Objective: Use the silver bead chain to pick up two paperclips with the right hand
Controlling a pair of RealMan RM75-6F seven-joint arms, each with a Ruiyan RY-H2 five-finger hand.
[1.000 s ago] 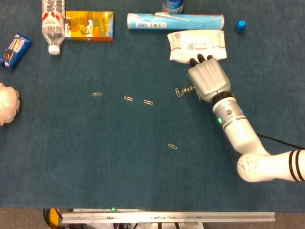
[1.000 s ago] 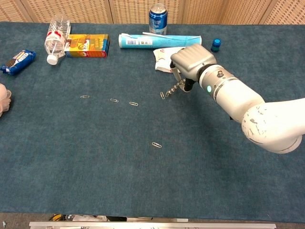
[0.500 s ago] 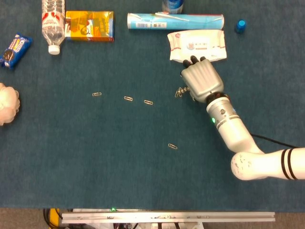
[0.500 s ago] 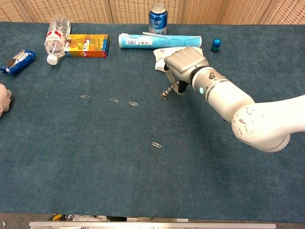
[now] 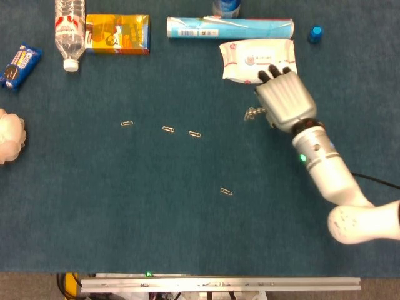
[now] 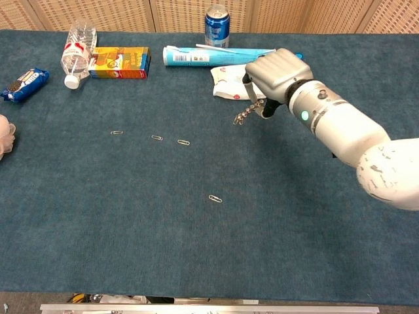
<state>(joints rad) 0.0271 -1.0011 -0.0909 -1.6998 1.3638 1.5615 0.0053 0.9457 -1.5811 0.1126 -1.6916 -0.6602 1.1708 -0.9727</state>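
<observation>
My right hand (image 5: 285,100) (image 6: 277,72) holds the silver bead chain (image 5: 253,113) (image 6: 246,112), which dangles from its fingers above the blue cloth near the white wipes pack (image 5: 258,59). A paperclip seems to cling at the chain's lower end (image 6: 239,119). Several paperclips lie on the cloth: one (image 5: 127,123) (image 6: 116,133) at the left, two (image 5: 168,129) (image 5: 194,134) in the middle, and one (image 5: 226,192) (image 6: 215,199) nearer the front. My left hand does not show in either view.
Along the back stand a water bottle (image 5: 69,31), an orange carton (image 5: 117,34), a blue tube (image 5: 230,27), a soda can (image 6: 217,25) and a small blue cap (image 5: 315,34). A cookie pack (image 5: 20,64) and a white puff (image 5: 10,135) lie at the left.
My right hand went slightly left, then rose and moved a little back right with the chain hanging from it. The clip beside the chain's end left the cloth.
</observation>
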